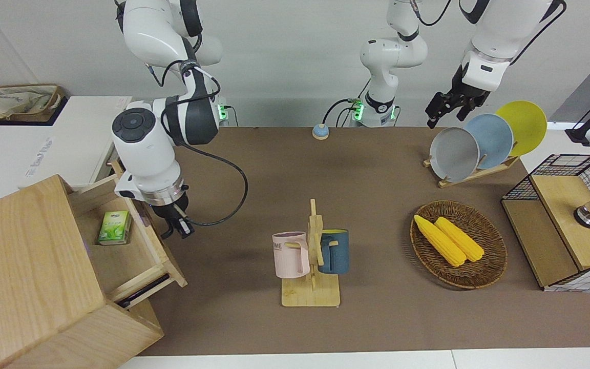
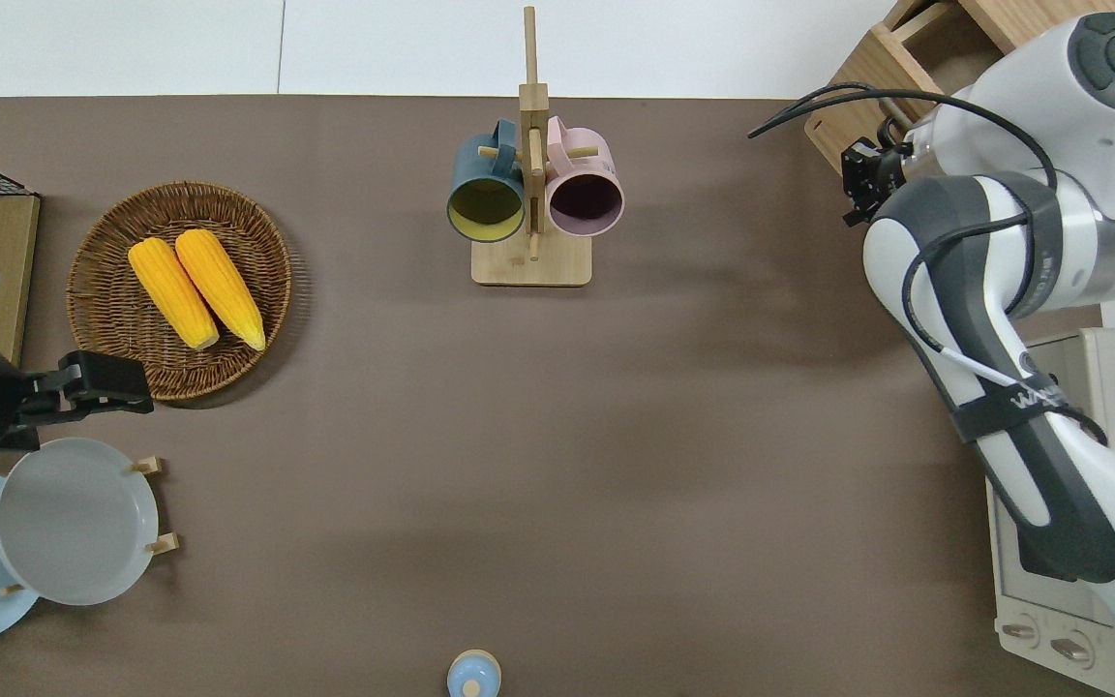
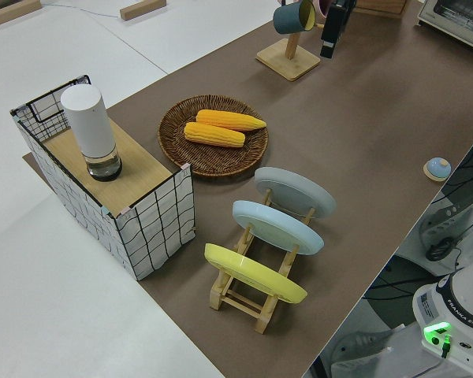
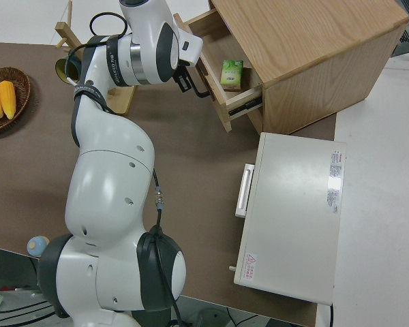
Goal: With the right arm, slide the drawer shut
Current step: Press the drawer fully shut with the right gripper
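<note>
The light-wood drawer (image 1: pixel 157 245) stands partly open from the large light-wood box (image 1: pixel 28 266) at the right arm's end of the table. A small green carton (image 1: pixel 114 227) lies in it. My right gripper (image 1: pixel 178 226) is at the drawer's front panel, against its black loop handle (image 4: pixel 203 87). It also shows in the overhead view (image 2: pixel 865 180) and the right side view (image 4: pixel 186 76). My left arm is parked, its gripper (image 1: pixel 441 110) in the air.
A white toaster oven (image 1: pixel 44 143) stands beside the box, nearer to the robots. A mug rack (image 1: pixel 311 256) with a pink and a blue mug is mid-table. A basket of corn (image 1: pixel 459 245), a plate rack (image 1: pixel 479 143) and a wire-mesh box (image 1: pixel 566 220) are toward the left arm's end.
</note>
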You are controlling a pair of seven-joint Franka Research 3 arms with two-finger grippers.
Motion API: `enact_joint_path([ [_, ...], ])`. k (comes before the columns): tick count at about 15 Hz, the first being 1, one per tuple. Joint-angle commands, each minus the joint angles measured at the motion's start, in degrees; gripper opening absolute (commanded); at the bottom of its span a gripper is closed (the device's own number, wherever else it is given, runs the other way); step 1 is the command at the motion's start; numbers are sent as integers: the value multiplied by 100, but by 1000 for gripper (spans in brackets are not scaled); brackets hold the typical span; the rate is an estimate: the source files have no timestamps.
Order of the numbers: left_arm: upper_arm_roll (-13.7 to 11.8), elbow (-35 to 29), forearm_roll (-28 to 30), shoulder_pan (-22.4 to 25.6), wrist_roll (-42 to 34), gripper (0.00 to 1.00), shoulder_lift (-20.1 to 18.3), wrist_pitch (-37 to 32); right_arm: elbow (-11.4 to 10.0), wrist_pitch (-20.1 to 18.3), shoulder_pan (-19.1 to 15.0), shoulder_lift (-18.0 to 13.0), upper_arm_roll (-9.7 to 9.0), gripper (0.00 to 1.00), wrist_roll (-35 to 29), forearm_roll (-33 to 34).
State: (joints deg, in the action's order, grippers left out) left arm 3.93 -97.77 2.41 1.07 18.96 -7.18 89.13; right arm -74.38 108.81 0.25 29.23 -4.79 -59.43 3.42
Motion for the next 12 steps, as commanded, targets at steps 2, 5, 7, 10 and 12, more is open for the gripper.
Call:
enact_joint_path([
  [2,-24,21,5,-1,-42,993,-47,-89,309,52,-376,179,-119,0,387,71],
  [5,-24,21,5,-1,-42,993,-47,-97,389,52,-499,205,-119,0,529,71],
  [7,-24,21,5,-1,-42,993,-47,-89,397,52,-605,214,-128,0,668,62],
  [10,-24,21,5,-1,-42,993,-47,-89,397,52,-780,223,-128,0,854,1],
  [12,-24,21,5,-1,-42,993,-47,-89,397,52,-790,223,-128,0,889,1],
])
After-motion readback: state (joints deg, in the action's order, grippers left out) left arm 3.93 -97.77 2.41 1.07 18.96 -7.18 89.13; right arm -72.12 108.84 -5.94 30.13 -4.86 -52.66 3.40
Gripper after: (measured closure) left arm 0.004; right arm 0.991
